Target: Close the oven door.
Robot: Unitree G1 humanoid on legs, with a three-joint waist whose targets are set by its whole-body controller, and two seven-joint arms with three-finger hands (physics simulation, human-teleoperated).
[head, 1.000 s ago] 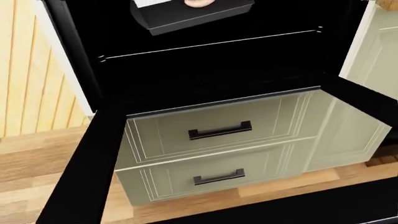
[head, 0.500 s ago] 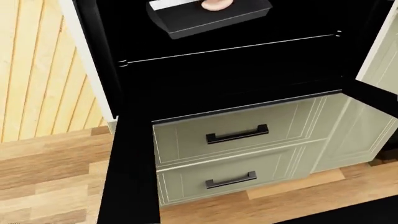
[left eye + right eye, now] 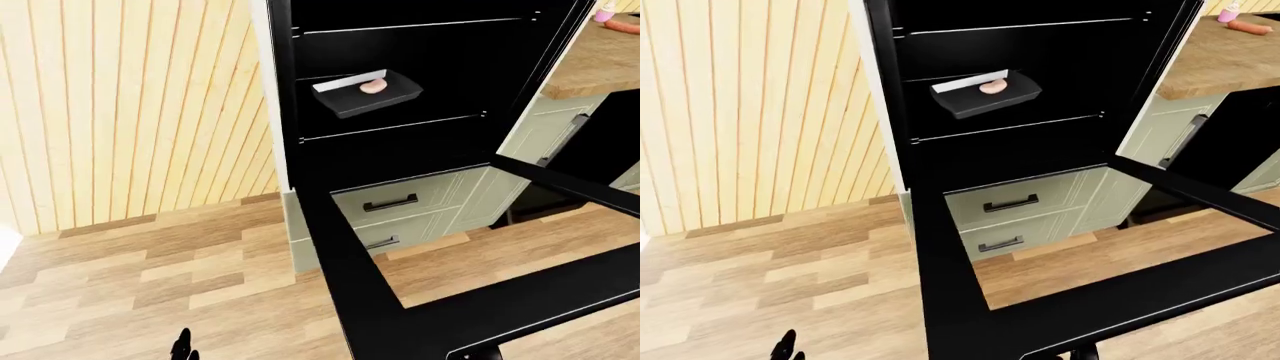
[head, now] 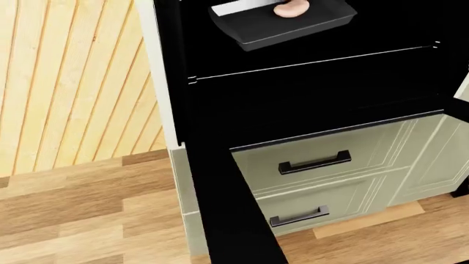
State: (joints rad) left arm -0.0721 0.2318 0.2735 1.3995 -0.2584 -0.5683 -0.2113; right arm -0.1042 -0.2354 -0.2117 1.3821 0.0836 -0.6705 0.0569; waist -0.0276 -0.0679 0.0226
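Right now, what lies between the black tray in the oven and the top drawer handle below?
In the head view, a thin wire oven rack crosses between the black tray and the black drawer handle.

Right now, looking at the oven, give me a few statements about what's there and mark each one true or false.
1. The oven door is shut against the oven. False: it hangs open, swung down flat toward the camera.
2. A black tray sits inside the oven with a pink piece of food on it. True.
3. Two pale green drawers with dark handles sit below the oven cavity. True.
4. The robot's right hand is out of sight in every view. False: part of it shows by the door's outer edge; dark fingertips of the left hand appear at the bottom edge, away from the door.
5. The wall left of the oven is tiled white. False: it is light wooden panelling.
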